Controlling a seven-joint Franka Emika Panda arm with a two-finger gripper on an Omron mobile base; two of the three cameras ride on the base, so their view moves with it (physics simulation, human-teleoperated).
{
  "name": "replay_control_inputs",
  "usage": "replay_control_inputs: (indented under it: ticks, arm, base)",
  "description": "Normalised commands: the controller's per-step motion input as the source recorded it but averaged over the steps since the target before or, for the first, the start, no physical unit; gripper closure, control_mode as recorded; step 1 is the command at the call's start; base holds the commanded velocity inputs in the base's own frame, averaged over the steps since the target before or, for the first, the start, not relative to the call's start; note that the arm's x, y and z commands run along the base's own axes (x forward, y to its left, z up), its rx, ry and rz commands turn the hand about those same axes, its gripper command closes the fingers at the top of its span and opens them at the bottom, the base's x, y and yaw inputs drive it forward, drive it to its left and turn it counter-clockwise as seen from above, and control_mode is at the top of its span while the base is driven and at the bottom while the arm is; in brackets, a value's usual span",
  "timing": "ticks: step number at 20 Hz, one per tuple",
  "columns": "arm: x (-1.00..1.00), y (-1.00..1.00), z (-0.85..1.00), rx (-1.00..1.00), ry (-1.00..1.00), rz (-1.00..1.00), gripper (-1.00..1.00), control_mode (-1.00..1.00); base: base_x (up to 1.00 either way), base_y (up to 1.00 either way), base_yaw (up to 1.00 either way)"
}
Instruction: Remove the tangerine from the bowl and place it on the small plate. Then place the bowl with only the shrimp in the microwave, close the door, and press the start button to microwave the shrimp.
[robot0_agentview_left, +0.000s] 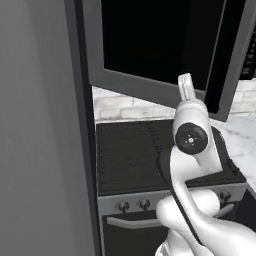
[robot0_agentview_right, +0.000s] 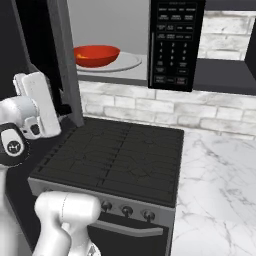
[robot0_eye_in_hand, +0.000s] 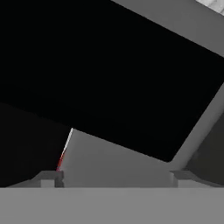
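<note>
The robot's gripper (robot0_eye_in_hand: 114, 176) is nearest, its two grey tips spread wide with nothing between them, held close against the outside of the microwave door (robot0_agentview_left: 150, 45). The door stands open, swung out over the left edge of the black stove (robot0_agentview_right: 115, 155). Beyond it, the red bowl (robot0_agentview_right: 97, 55) sits on the grey turntable (robot0_agentview_right: 127, 62) inside the microwave (robot0_agentview_right: 125, 40), toward its left side. Whether the shrimp lies in the bowl cannot be told. The black keypad panel (robot0_agentview_right: 174, 45) is at the microwave's right edge. The step in hand appears to be closing the door. Next, the arm likely needs to push the door's outer face toward the opening until it shuts.
</note>
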Motion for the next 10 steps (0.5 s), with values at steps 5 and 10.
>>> replay_control_inputs:
  ticks: [5,10]
  arm:
    - [0.81,-0.38,0.30,0.22,0.09,0.13,-1.00,-1.00]
    - [0.82,-0.16,0.31,0.15,0.12,0.09,-1.00,-1.00]
  base:
    - [0.00,0.00,0.00]
    - [0.00,0.00,0.00]
